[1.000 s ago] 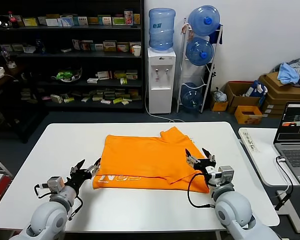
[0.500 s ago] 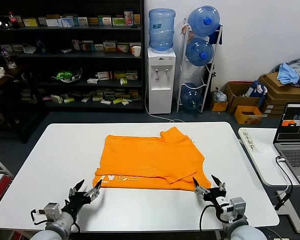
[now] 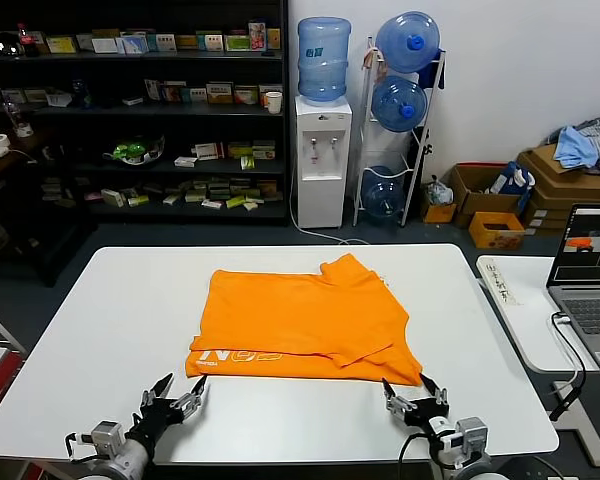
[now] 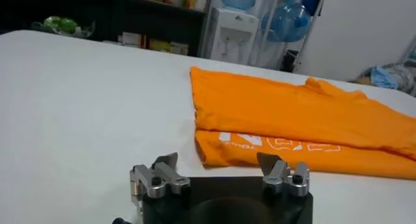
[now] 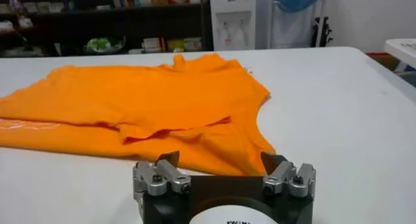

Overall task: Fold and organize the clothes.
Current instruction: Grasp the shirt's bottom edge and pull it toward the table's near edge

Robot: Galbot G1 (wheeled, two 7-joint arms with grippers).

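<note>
Nearest, at the table's near edge, the left gripper (image 3: 173,395) and the right gripper (image 3: 414,395) both sit low with jaws spread and nothing between them; each is just short of the T-shirt (image 3: 305,318), one off its near-left corner, the other off its near-right corner.

Beyond them the orange T-shirt lies at the middle of the white table (image 3: 100,300), partly folded, its near band with the pale lettering (image 3: 232,356) turned up at the near left. It looks light, soft and limp, so it will likely sag and drag rather than hold shape; the two near corners, or the doubled near hem, seem the surest places to pinch.

Its long axis runs left to right across the table. A loose flap, seemingly a sleeve, sticks out toward the far right (image 3: 352,268).
</note>
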